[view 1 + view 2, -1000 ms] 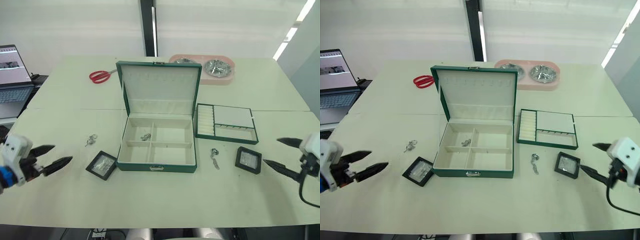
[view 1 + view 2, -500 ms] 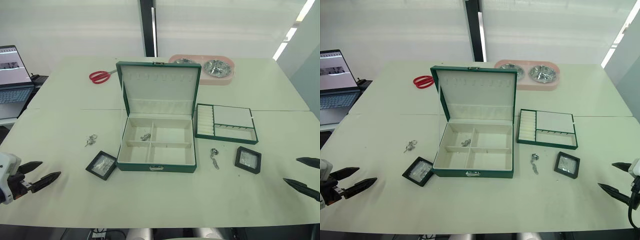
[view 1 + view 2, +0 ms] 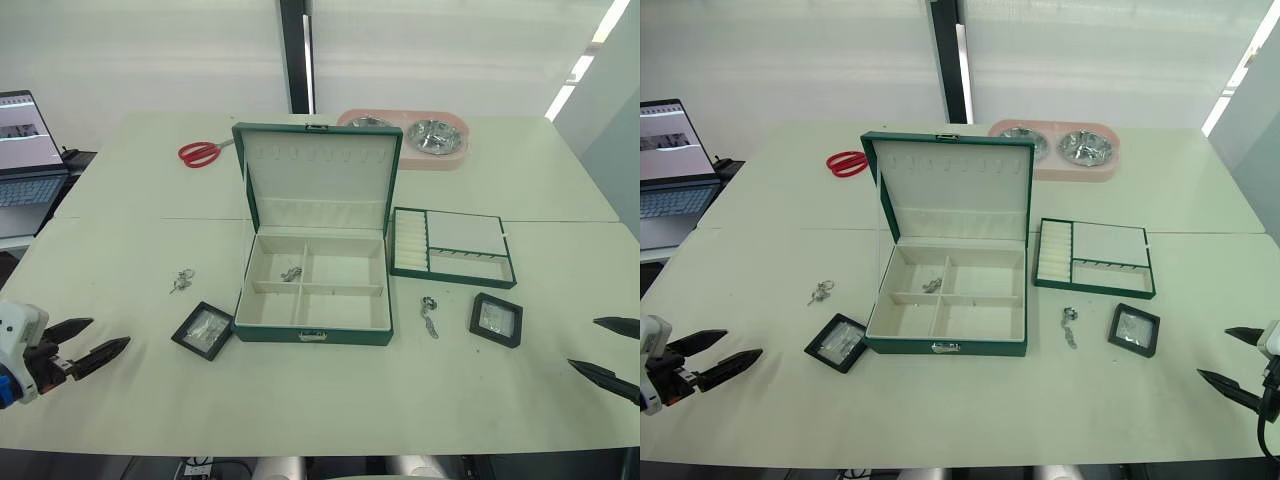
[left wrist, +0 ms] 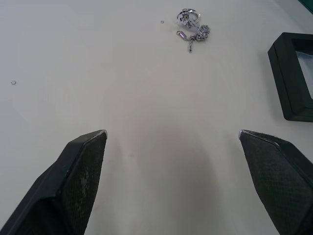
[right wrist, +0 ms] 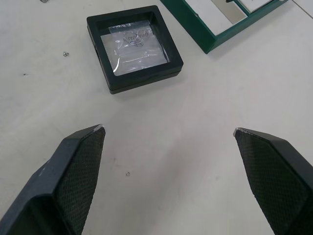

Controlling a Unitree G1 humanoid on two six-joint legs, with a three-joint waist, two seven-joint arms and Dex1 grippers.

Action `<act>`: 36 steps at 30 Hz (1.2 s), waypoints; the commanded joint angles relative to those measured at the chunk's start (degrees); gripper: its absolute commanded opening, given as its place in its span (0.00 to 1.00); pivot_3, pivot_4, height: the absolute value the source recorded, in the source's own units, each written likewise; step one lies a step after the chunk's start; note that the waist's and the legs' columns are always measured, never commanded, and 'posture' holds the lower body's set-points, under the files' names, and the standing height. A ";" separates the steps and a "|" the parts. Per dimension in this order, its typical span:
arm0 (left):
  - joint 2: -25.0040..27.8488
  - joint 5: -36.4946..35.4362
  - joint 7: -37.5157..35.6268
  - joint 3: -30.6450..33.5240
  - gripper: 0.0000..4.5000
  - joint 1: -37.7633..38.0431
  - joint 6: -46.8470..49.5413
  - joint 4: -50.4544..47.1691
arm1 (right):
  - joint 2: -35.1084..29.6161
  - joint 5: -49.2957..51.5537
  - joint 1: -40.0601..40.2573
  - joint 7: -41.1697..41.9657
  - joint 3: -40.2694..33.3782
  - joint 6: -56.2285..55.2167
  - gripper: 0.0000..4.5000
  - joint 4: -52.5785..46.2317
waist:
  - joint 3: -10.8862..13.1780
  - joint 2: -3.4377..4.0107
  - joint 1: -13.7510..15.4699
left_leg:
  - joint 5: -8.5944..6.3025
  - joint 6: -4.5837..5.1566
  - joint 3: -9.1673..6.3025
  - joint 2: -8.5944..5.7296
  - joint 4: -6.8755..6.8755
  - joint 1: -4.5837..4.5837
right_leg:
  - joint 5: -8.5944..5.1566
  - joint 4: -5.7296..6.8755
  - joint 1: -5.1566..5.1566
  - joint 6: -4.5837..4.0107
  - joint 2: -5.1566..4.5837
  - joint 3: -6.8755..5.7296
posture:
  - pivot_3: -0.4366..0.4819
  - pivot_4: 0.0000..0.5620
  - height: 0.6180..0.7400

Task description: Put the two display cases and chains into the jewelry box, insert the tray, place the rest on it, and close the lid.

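Left eye view is showing the jewelry box (image 3: 313, 300) sitting open mid-bench, one chain (image 3: 291, 273) lying in a rear compartment. Packing is barely under way: display cases (image 3: 203, 330) (image 3: 496, 319), a chain on each side (image 3: 181, 279) (image 3: 429, 315) and the tray (image 3: 452, 246) are lying outside. Left tool (image 3: 92, 341) and right tool (image 3: 612, 350) are gaping wide, empty, hovering near the front corners. Next, probably reaching inward for a chain; open bench is lying between.

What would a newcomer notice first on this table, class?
The big green jewelry box stands open mid-table, its lid upright and one small chain in a rear compartment. To its right lies the green tray, and a black display case sits on each side, left and right. Behind are red scissors and a pink double bowl.
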 commanded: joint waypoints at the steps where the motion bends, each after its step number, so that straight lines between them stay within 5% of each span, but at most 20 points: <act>1: -0.43 -1.48 1.34 2.66 0.99 0.75 0.57 -1.74 | -1.22 2.84 -2.52 -0.13 -1.88 1.69 1.00 -3.52 | 0.00 0.01 -0.09 | 0.00 0.00 0.00 0.00 0.00 0.00 | 0.00 0.00 0.00 0.00 0.00 0.00 | 0.48 0.27 1.00; 11: -4.77 -4.09 7.82 4.82 0.99 2.47 3.84 -7.33 | -6.70 18.59 -29.82 -3.87 15.52 18.81 1.00 -18.04 | -0.01 0.03 -0.19 | 0.00 0.00 -0.01 0.02 0.05 0.00 | 0.00 0.03 -0.01 0.00 0.00 -0.01 | 0.48 0.27 1.00; 19: -11.81 -8.66 17.80 5.10 0.99 2.04 12.81 -20.22 | 0.54 23.57 -56.47 -6.58 35.50 28.48 1.00 -17.19 | -0.04 -0.06 0.11 | 0.00 0.00 -0.13 0.00 0.09 -0.07 | 0.00 0.00 -0.01 0.00 0.00 -0.08 | 0.48 0.27 1.00; 23: -16.08 -9.61 23.49 3.70 0.99 0.38 14.78 -25.65 | 4.37 22.82 -61.92 -5.78 40.66 29.12 1.00 -15.44 | -0.05 -0.08 0.05 | 0.00 0.00 -0.15 -0.01 0.13 -0.10 | 0.01 0.01 -0.01 -0.01 0.00 -0.08 | 0.48 0.27 1.00; 28: -18.85 -8.45 29.63 1.02 0.73 -2.88 15.89 -28.05 | 7.30 21.63 -64.70 -5.31 44.26 28.93 1.00 -14.64 | -0.05 -0.09 0.04 | 0.01 0.00 -0.13 -0.01 0.13 -0.09 | 0.01 0.03 -0.01 -0.01 0.00 -0.09 | 0.48 0.27 1.00; 36: -18.05 -5.56 35.44 -4.56 0.73 -9.88 20.03 -25.48 | 10.27 16.91 -67.21 -7.75 48.40 29.16 1.00 -14.81 | -0.05 -0.09 0.02 | 0.02 0.00 -0.14 -0.01 0.15 -0.09 | 0.01 0.06 -0.02 -0.01 0.01 -0.10 | 0.48 0.27 1.00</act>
